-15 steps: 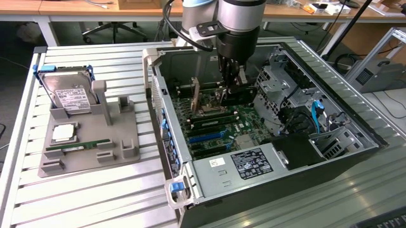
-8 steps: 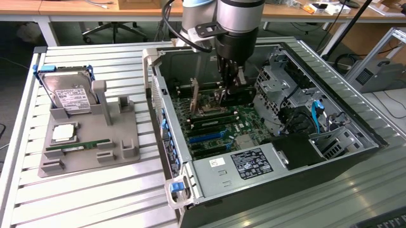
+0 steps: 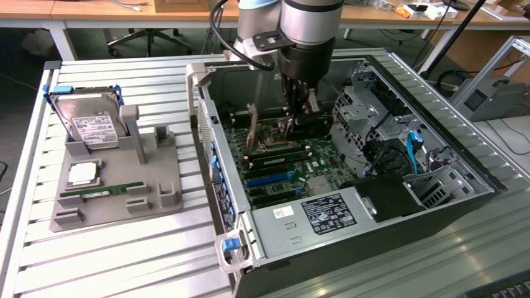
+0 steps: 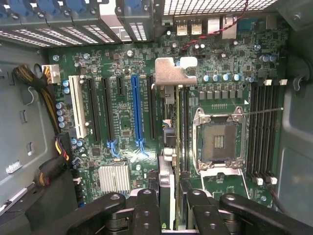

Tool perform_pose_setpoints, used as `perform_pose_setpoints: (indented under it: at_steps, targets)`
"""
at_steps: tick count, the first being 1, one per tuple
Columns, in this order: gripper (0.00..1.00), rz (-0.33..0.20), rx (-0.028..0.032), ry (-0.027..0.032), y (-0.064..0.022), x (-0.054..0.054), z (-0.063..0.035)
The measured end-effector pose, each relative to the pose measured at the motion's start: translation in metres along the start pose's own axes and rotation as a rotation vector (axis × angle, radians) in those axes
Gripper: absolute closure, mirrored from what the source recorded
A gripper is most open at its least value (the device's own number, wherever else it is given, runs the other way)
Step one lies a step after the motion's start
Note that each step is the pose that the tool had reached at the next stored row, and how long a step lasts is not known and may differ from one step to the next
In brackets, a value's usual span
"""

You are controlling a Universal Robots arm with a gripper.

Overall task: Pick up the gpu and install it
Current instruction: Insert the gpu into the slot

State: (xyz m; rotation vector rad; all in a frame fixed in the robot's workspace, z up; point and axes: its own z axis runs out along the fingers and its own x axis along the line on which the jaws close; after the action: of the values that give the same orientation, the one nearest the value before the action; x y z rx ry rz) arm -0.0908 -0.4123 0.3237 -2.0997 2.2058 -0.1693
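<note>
Gripper (image 4: 168,208) part-closed, clamped on gpu (image 4: 171,73). Card held edge-on above motherboard (image 4: 122,112), next to CPU socket (image 4: 218,139). Exterior view: gripper (image 3: 296,124) upper centre, inside case (image 3: 217,180).

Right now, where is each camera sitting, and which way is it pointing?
Exterior view: off the arm, raised above the slatted table, looking down at an angle into the open computer case; the arm and its end effector reach in from the top.
Wrist view: on the wrist, facing straight down onto the motherboard; the fingers show at the picture's edge, clamped on the gpu, which is seen edge-on.
Shared: the end effector, the motherboard and the inside of the computer case.
</note>
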Motion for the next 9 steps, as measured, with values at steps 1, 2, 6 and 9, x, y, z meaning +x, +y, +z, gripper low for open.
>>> perform_pose_setpoints:
  at_steps: [1, 2, 6, 9]
  targets:
    - [0.73, 0.000, 0.0000, 0.0000, 0.0004, 0.0001, 0.0002]
    - [0.73, 0.000, 0.0000, 0.0000, 0.0007, 0.0001, 0.0004]
    - [0.73, 0.000, 0.0000, 0.0001, 0.0019, 0.0003, 0.0012]
    - [0.73, 0.000, 0.0000, 0.0001, 0.0038, 0.0004, 0.0022]
